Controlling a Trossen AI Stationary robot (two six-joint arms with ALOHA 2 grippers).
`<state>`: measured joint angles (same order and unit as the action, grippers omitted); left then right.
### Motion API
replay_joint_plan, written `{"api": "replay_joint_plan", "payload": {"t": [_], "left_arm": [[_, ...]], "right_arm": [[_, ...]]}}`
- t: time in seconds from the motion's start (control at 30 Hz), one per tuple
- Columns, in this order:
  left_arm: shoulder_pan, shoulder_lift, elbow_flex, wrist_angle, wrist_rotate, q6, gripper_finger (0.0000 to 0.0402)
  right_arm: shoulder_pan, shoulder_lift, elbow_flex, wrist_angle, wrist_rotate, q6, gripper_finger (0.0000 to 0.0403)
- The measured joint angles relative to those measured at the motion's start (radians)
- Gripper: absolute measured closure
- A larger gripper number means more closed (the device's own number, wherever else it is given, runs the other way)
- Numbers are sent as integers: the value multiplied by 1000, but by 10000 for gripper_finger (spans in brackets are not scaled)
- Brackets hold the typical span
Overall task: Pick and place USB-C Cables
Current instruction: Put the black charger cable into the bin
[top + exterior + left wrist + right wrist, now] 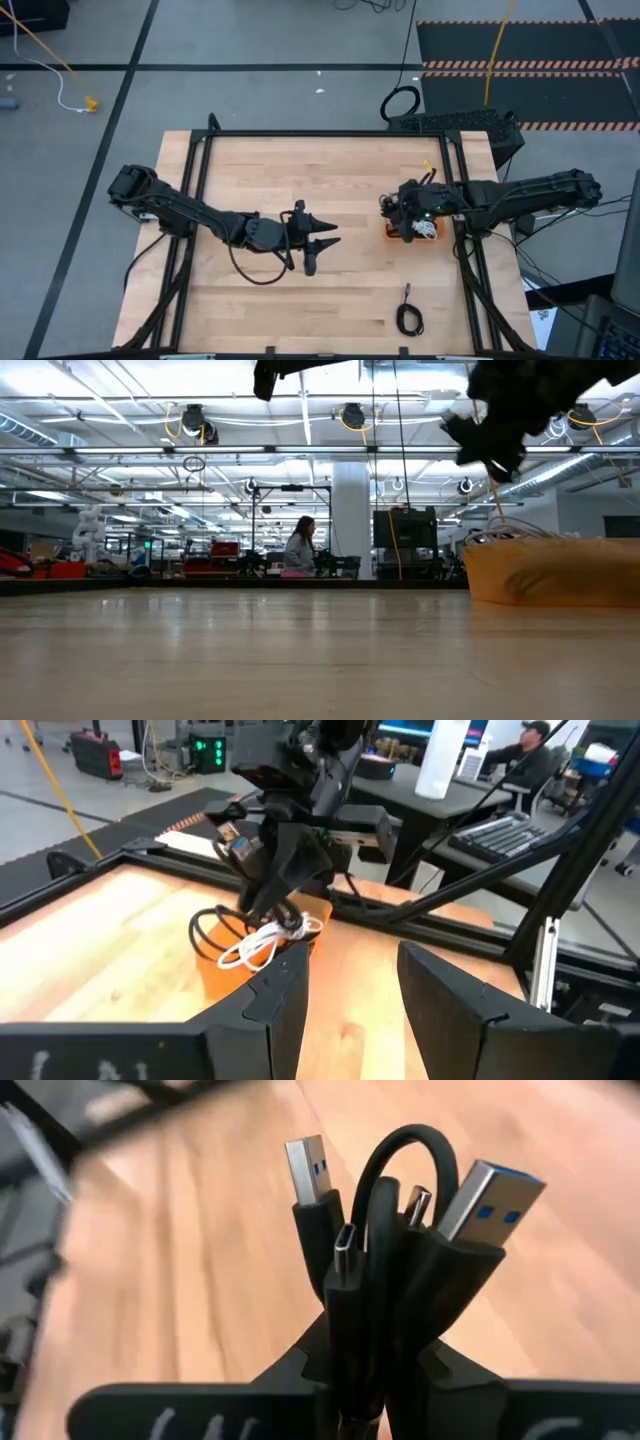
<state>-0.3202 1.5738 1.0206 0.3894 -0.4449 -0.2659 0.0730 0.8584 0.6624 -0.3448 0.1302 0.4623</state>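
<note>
My right gripper (405, 222) hovers over the orange tray (550, 575) at the table's right side and is shut on a black USB cable (385, 1230). In the left wrist view the tray (215, 970) holds a white cable (262, 942) and black cable loops (212, 925) under the right gripper (270, 905). One more black coiled cable (408, 318) lies flat on the table near its near edge. My left gripper (318, 245) is open above the table's middle, touching nothing. My right gripper (380, 1365) pinches a folded bundle of the black cable between its two fingers. The cable's bend (410, 1140) and its plugs (485, 1200) stick out beyond the fingertips. The fingers point down over the tray. The rest of the cable hangs in loops over the tray.
The table's black frame rails (330, 133) run along its far edge and sides. On the floor beyond lie a round black cord loop (400, 103), a yellow cord (495, 50) and a striped mat (530, 65). Bare wood stretches between the two arms.
</note>
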Motion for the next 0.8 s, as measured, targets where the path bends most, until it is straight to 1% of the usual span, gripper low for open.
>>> {"api": "replay_joint_plan", "payload": {"t": [0.17,0.33,0.47,0.53,0.67,0.8], "left_arm": [[1,0,0,-5,-1,-6,245],[6,0,0,-5,-2,-5,245],[6,0,0,4,-2,-5,245],[6,0,0,4,-2,-5,245],[6,0,0,3,-2,-5,245],[6,0,0,2,-3,-5,245]], "right_arm": [[-13,-33,0,-231,-2,72,373],[-15,-26,0,-437,-6,127,373],[-15,-8,0,-537,-5,156,370],[-15,0,0,-543,-6,158,348],[-15,10,0,-546,-37,158,292],[-15,11,0,-548,-57,159,252]]}}
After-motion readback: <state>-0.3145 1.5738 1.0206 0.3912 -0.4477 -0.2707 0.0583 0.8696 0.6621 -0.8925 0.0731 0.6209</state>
